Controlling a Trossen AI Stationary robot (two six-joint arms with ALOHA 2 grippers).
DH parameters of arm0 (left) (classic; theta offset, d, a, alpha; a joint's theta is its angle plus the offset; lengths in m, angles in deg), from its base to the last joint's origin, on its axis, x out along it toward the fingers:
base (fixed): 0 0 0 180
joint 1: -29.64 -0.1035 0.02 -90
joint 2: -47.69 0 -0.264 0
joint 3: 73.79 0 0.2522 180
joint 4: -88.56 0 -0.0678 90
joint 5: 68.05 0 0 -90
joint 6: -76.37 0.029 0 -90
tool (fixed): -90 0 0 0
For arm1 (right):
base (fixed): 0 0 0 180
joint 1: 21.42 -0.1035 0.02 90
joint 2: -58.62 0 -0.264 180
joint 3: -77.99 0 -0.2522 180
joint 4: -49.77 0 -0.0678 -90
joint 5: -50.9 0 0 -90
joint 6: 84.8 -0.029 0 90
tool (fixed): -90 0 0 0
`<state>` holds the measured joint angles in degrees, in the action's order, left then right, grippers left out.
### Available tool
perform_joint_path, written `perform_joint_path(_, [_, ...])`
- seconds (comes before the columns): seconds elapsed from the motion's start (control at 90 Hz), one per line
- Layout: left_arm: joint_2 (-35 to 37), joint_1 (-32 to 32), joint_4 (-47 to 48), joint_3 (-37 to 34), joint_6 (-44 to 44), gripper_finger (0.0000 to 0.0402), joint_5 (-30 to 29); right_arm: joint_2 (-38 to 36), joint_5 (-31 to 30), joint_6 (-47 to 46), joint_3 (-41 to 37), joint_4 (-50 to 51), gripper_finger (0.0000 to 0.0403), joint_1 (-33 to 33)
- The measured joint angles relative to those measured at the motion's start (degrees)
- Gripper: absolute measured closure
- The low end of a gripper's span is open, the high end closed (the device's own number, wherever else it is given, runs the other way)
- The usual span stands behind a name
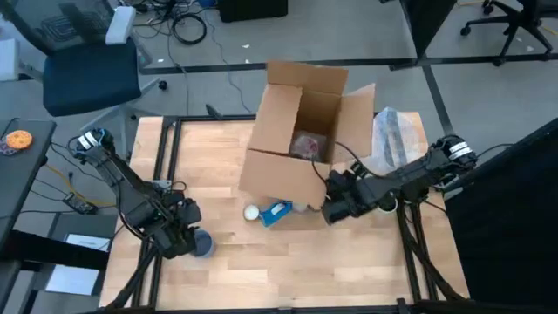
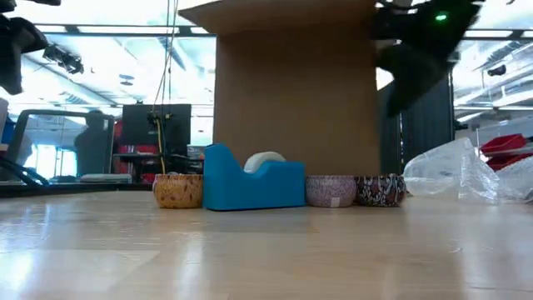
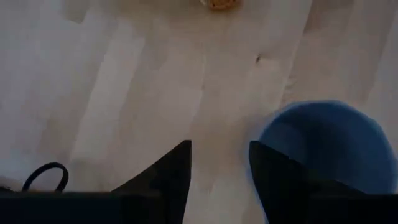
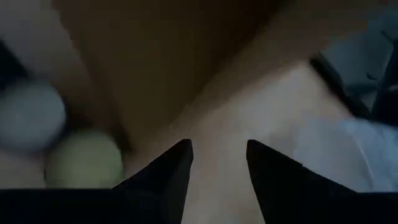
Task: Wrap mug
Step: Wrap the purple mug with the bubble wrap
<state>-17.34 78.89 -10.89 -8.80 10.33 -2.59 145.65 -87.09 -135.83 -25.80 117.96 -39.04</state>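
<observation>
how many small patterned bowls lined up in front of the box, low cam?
3. A tan patterned bowl sits left of the blue tape dispenser; a pale mauve bowl and a dark patterned bowl sit to its right. More may be hidden behind the dispenser.

Floor (image 1: 366, 35): grey, smooth, crossed by dark seams; visible in the high view from 9 o'clock through 12 to 3 o'clock around the table.
Office chair (image 1: 83, 52): blue seat and back, at 10 o'clock of the high view.
Second chair base (image 1: 514, 26): dark castor legs, at 2 o'clock.
Cables (image 1: 187, 26): black coils and loose leads on the floor at 11 o'clock.
Side desk (image 1: 17, 153): grey top, at 9 o'clock.
Papers (image 1: 74, 279): white sheets, at 8 o'clock.
Ceiling lights (image 2: 108, 58): bright panels, low view, 10 o'clock.
Monitor (image 2: 156, 125): dark screen in the room beyond, at 9 o'clock.
Person (image 2: 93, 146): dark figure standing beside the monitor.
</observation>
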Motion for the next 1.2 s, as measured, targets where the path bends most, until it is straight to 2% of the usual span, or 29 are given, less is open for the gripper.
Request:
perform_joint_path(0.144, [0.0,0.0,0.0,0.0,0.0,0.0255,-0.1,0.0,1.0,19.1,0.0,-18.9,0.0268,2.4])
perform_joint_path(0.278, [0.0,0.0,-0.1,0.0,0.0,0.0255,0.0,0.0,6.4,33.8,0.0,-35.9,0.0268,3.5])
perform_joint_path(0.389, [0.0,0.0,-0.2,0.0,0.0,0.0255,1.1,-0.1,11.2,39.6,0.1,-46.8,0.0269,3.4])
perform_joint_path(0.522, [0.0,0.0,-0.6,0.0,0.0,0.0255,3.5,-2.4,12.3,41.7,0.5,-48.8,0.0274,0.6])
perform_joint_path(0.667, [0.0,0.0,-1.3,0.0,0.0,0.0255,5.8,-6.9,12.2,40.5,1.7,-42.0,0.0280,-3.6])
perform_joint_path(0.822, [0.0,0.0,-3.1,0.0,0.0,0.0254,6.0,-12.2,12.2,30.6,1.7,-30.1,0.0284,-6.8])
perform_joint_path(0.911, [0.0,0.0,-4.8,0.0,-0.1,0.0254,6.5,-14.5,12.9,21.7,1.7,-18.4,0.0284,-7.9])
perform_joint_path(1.022, [-0.1,0.0,-6.2,0.0,-0.2,0.0254,6.1,-16.3,17.9,7.2,1.7,-0.1,0.0284,-8.0])
perform_joint_path(1.2, [-0.2,-0.5,-7.1,0.0,-0.2,0.0254,3.9,-16.5,25.6,-13.0,1.3,26.1,0.0286,-1.5])
